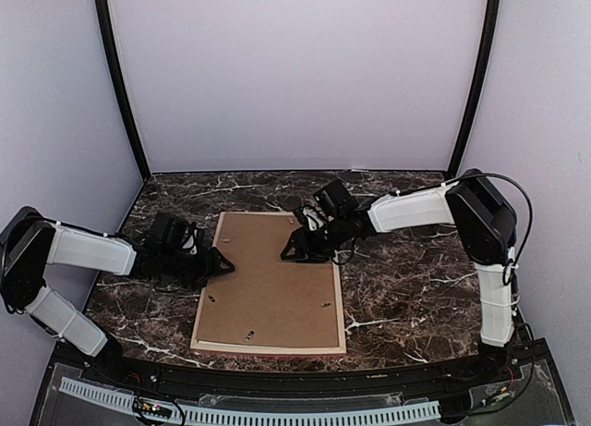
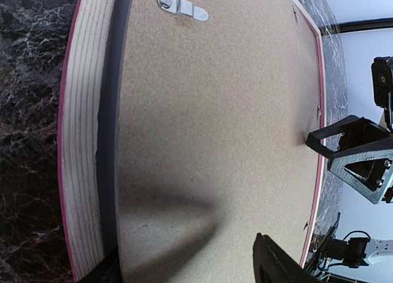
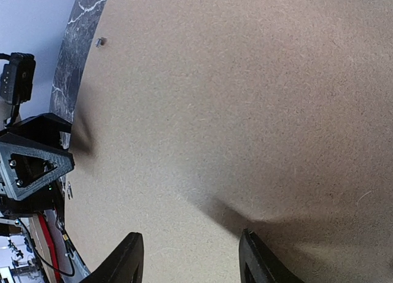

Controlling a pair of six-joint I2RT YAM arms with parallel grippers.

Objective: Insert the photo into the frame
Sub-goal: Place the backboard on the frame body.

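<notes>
Picture frame [image 1: 268, 348] lying face down on a dark marbled table [image 1: 406, 297], with its pale bare-wood back upward and a thin pink-red edge showing along the outside. A plain brown backing board [image 1: 272, 278] fills its opening.

The left pincer [image 1: 222, 262] sits low at the frame's left rail. Its fingers are spread wide with nothing gripped. The rail lies just to its outer side and the board stretches away in front of it.

The right pincer [image 1: 288, 252] hangs close over the far right part of the board, facing the left one across it. Its fingers are also parted and empty. Whether either pincer touches the board cannot be told.

A small metal turn clip [image 2: 182, 8] rests on the board near the rail, beyond the left pincer's fingertips in its wrist view.

The photo appears in no view, and whether it already lies under the board cannot be told.

The step in hand looks like work on the frame's back. The next move probably calls for a fine fingertip push on a clip, or a careful pinch at the board's edge, while the other pincer steadies the frame against sliding.
</notes>
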